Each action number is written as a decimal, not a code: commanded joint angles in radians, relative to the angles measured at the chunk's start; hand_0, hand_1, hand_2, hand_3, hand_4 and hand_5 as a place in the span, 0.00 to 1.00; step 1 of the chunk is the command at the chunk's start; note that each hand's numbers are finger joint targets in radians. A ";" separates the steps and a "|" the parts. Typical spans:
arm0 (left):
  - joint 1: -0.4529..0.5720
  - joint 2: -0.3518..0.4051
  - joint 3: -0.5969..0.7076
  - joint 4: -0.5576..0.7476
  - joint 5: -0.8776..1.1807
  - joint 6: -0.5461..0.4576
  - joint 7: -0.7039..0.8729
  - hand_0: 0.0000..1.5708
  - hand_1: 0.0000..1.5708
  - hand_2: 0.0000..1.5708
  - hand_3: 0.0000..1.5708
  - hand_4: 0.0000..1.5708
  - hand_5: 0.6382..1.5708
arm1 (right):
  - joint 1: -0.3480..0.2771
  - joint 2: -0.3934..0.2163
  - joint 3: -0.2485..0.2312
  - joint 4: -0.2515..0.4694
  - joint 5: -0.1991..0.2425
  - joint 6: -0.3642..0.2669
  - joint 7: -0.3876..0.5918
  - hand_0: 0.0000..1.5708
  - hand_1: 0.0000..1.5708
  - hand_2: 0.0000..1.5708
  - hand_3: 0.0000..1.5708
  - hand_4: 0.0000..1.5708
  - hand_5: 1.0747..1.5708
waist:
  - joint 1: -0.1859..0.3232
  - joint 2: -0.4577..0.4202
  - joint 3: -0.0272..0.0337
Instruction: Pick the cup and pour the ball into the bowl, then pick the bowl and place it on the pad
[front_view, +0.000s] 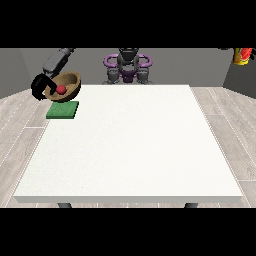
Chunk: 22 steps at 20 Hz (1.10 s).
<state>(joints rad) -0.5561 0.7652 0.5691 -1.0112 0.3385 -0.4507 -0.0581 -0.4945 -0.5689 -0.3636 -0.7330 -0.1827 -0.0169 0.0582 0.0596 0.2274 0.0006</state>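
One hand (40, 86), at the view's left, curls its fingers round the tilted wooden bowl (67, 86); the red ball (61, 89) lies inside, the green pad (63, 110) just below.

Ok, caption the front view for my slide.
Robot hand at the view's left holds the tilted wooden bowl, red ball inside, above the green pad.
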 joint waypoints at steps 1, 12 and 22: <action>-0.008 0.037 0.011 0.018 0.011 -0.010 0.001 0.00 0.00 0.00 0.00 0.76 0.99 | -0.033 -0.006 -0.050 0.046 -0.052 0.010 0.025 1.00 1.00 1.00 0.47 0.58 1.00 | -0.015 0.001 -0.0001; -0.020 0.087 0.037 0.027 0.079 -0.059 -0.001 0.00 0.00 0.00 0.00 0.76 0.99 | -0.093 -0.109 -0.103 0.152 -0.030 -0.070 -0.048 0.93 0.93 0.88 0.51 0.00 0.94 | 0.023 0.071 0.0002; 0.011 0.087 0.026 0.048 0.057 -0.056 -0.071 0.00 0.00 0.00 0.00 0.76 1.00 | -0.135 -0.058 -0.062 0.170 -0.002 -0.118 -0.085 0.59 0.59 0.70 0.66 0.10 0.88 | 0.038 0.085 -0.0001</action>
<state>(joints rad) -0.5505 0.8470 0.5929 -0.9676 0.3869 -0.4974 -0.1128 -0.6145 -0.6066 -0.4410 -0.5880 -0.1983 -0.1511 -0.0336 0.0904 0.3032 0.0006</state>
